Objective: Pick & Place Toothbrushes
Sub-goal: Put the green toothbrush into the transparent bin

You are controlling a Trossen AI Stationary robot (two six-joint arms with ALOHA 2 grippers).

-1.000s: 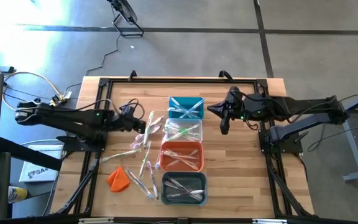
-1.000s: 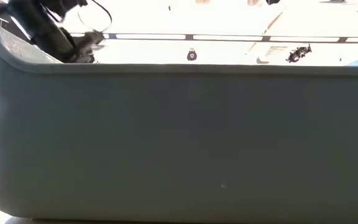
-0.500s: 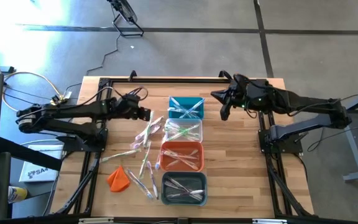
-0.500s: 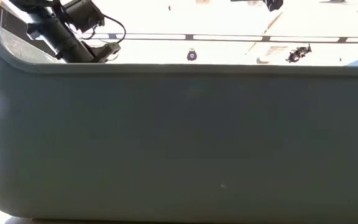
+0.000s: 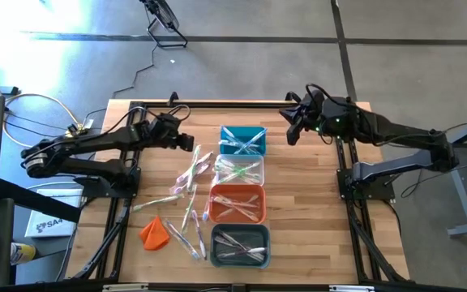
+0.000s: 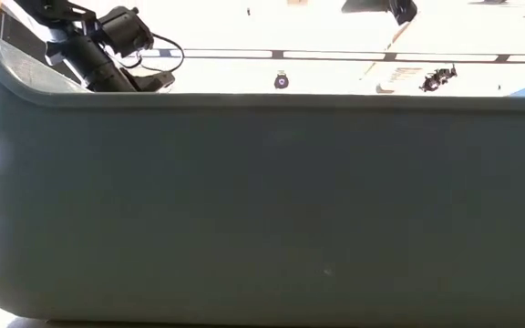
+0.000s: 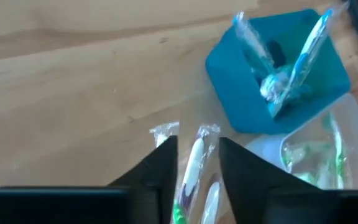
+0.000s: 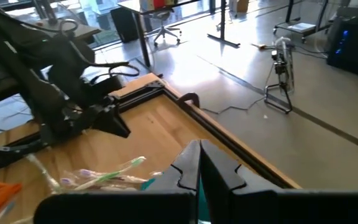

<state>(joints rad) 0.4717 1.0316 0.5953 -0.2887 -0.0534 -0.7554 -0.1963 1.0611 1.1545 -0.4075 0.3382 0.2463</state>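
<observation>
Left claw (image 7: 196, 163) hovers, fingers parted, nothing held, over the near end of the loose pile of thin pale plastic toothbrushes (image 5: 191, 174) on the wooden bench (image 5: 314, 219). Brushes lie just ahead and below it, long axes roughly along its reach. Right claw (image 8: 198, 163) closed, empty, well apart; left arm is nearer.

Parted fingers (image 7: 166, 163) frame a wrapped toothbrush (image 7: 194, 163) beside the teal bin (image 7: 241, 102).
</observation>
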